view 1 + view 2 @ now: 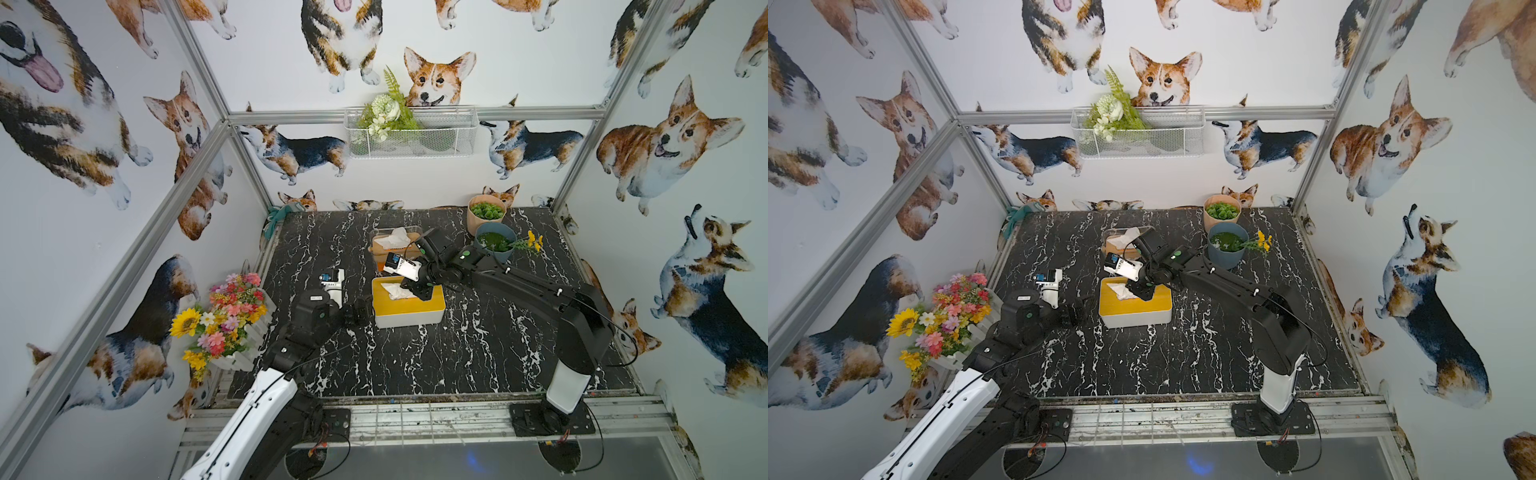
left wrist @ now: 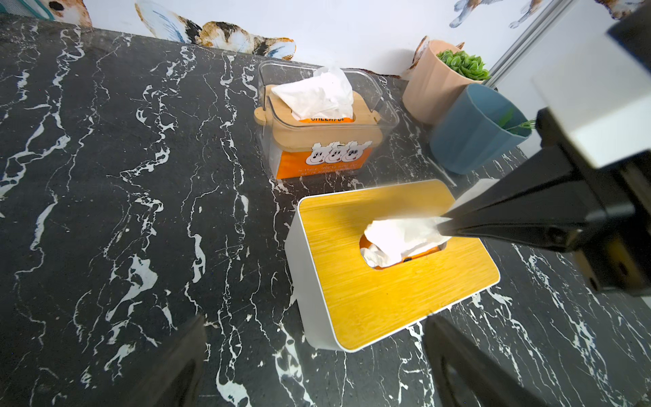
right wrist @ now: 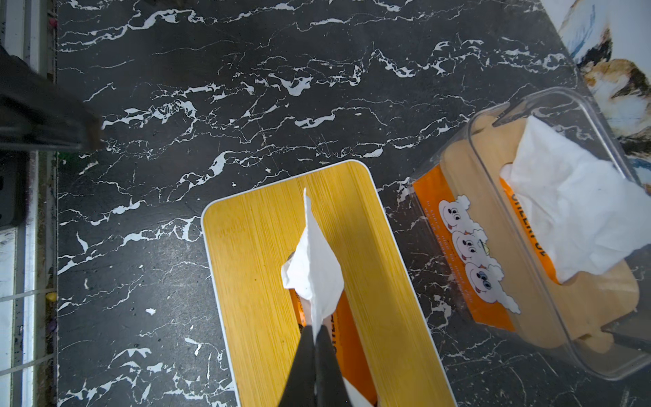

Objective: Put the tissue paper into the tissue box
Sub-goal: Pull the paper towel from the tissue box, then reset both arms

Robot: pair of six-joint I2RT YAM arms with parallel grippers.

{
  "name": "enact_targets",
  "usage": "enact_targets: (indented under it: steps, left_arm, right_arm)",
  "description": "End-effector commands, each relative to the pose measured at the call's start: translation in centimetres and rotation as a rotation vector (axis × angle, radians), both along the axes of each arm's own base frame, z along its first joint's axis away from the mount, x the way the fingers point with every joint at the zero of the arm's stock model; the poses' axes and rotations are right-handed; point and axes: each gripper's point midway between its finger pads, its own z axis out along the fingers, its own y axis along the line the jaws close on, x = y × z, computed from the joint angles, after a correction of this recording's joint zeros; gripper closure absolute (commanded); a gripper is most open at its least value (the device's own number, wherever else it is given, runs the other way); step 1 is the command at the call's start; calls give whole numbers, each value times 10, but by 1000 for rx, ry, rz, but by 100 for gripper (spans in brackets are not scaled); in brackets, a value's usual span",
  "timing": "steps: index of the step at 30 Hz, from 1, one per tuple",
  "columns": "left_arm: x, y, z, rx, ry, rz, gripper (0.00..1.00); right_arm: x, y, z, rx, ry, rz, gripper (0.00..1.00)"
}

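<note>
The tissue paper (image 3: 313, 267) is pinched at one edge by the right tool (image 3: 314, 329), whose jaws are closed flat on it. Part of the sheet lies in the slot of the tissue box (image 2: 370, 292), just beyond the tool's tips. The left tool (image 1: 358, 312) is spread wide and empty beside the box. The sheet is judged light, limp and easily torn. It is best taken at its bunched middle and pressed down gently.

Right tool (image 3: 314, 334) pinched on tissue paper (image 3: 315, 271) over yellow-lidded tissue box (image 3: 253, 246) slot; clear box (image 3: 599, 303) just beside.
</note>
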Motion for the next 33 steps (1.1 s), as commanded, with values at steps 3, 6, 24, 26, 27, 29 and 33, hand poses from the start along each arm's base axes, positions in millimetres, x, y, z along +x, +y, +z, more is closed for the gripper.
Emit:
enact_targets:
  steps: [3,6,24,26,27,29,33]
  left_arm:
    - [1,2,0,1,-3,12,0]
    - [1,3,0,-2,-3,17,0]
    - [36,13,-2,-133,36,135,0]
    - [45,24,2,-119,13,184,0]
    - [49,32,3,-105,-1,217,0]
    - [57,46,9,-82,-32,279,0]
    - [70,82,16,-22,-88,428,0]
  right_arm:
    - [5,-2,7,-14,-11,-29,80]
    - [11,-1,29,29,-51,-68,64]
    - [-31,-116,140,786,-191,-524,0]
    - [-28,-145,138,839,-233,-631,0]
    - [-26,-161,135,857,-260,-696,0]
    - [-23,-190,127,878,-309,-815,0]
    - [-16,-248,104,884,-396,-1068,0]
